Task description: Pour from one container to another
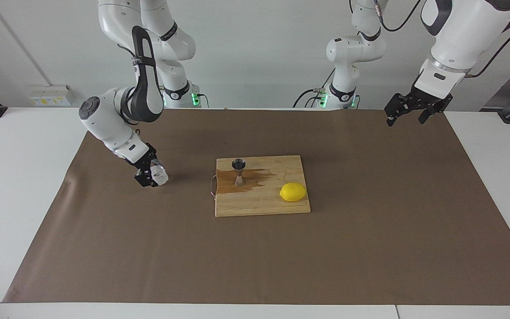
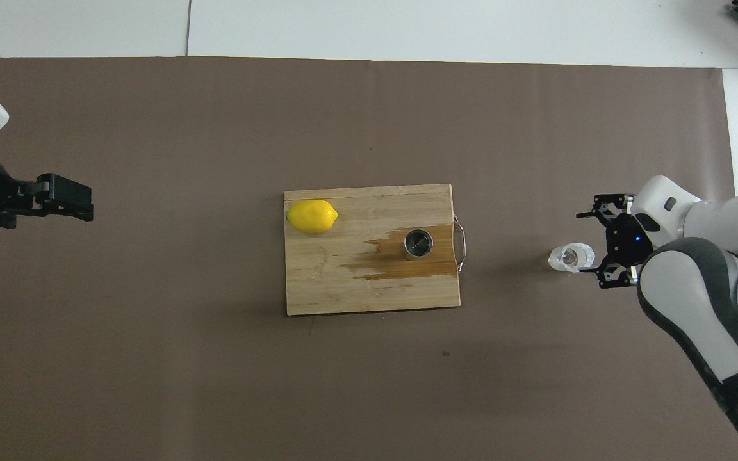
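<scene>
My right gripper [image 2: 590, 242] is low over the brown mat, jaws spread, just beside the glass cup [image 2: 571, 257], which stands free at the jigger's 3 o'clock in the overhead view. Jigger [image 2: 418, 243] upright on wet cutting board [image 2: 369, 288]; lemon [image 2: 311, 216] at its 9–10 o'clock. My left gripper [image 1: 407, 113] waits raised, jaws spread.

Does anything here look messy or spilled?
Yes. A dark wet stain spreads across the wooden cutting board around the metal jigger, as though liquid missed it. The glass cup stands upright on the brown mat, apart from the board; the lemon looks untouched.
</scene>
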{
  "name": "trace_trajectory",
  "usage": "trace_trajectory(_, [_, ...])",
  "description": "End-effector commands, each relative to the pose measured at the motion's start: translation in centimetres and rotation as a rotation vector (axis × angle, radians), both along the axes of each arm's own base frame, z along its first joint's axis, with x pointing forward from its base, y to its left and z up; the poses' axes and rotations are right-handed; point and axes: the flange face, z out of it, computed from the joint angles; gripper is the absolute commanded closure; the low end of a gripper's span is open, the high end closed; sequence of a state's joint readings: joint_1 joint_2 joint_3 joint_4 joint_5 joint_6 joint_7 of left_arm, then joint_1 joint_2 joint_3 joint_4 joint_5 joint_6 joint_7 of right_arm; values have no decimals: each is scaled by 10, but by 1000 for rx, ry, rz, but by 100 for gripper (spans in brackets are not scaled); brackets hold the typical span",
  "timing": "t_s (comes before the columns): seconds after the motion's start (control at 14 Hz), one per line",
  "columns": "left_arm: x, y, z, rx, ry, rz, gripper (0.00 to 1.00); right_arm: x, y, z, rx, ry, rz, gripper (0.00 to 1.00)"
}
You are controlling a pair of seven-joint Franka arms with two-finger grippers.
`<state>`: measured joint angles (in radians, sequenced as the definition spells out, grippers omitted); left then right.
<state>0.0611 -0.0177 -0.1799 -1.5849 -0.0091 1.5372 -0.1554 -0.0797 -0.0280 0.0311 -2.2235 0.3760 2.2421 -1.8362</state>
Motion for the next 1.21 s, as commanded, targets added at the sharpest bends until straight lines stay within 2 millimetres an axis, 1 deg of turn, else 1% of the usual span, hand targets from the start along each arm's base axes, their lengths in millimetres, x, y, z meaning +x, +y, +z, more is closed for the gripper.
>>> trace_trajectory(0.0, [-10, 2, 1, 0, 4, 5, 0, -2, 12, 45, 33, -10, -143, 0])
trace_trajectory(0.14, [-10, 3, 1, 0, 4, 8, 0, 14, 31, 78, 51, -23, -202, 0])
trace_trajectory(0.21, [-10, 2, 1, -2, 4, 7, 0, 20, 36, 92, 55, -30, -251, 0])
trace_trajectory(0.29, [-10, 2, 1, -2, 4, 7, 0, 26, 37, 102, 61, -29, -316, 0])
trace_trajectory(0.36, [-10, 2, 1, -2, 4, 7, 0, 32, 48, 114, 60, -35, -348, 0])
trace_trajectory(0.5, [-10, 3, 1, 0, 4, 7, 0, 40, 66, 130, 62, -65, -379, 0])
trace_trajectory(0.57, [-10, 2, 1, -2, 4, 5, 0, 44, 79, 139, 78, -66, -408, 0])
trace_trajectory(0.64, [-10, 2, 1, 0, 4, 5, 0, 46, 86, 144, 92, -61, -464, 0])
trace_trajectory(0.71, [-10, 3, 1, 0, 4, 7, 0, 48, 88, 153, 106, -58, -523, 0])
trace_trajectory(0.79, [-10, 3, 1, -2, 6, 7, 0, 49, 94, 161, 113, -51, -585, 0])
trace_trajectory(0.86, [-10, 2, 1, -2, 4, 7, 0, 48, 110, 165, 125, -33, -640, 0])
trace_trajectory(0.93, [-10, 3, 1, 0, 4, 7, 0, 48, 117, 170, 137, -17, -715, 0])
trace_trajectory(1.07, [-10, 3, 1, 0, 4, 7, 0, 47, 131, 182, 124, -16, -810, 0])
trace_trajectory(1.14, [-10, 2, 1, 0, 4, 5, 0, 47, 133, 191, 121, -20, -855, 0])
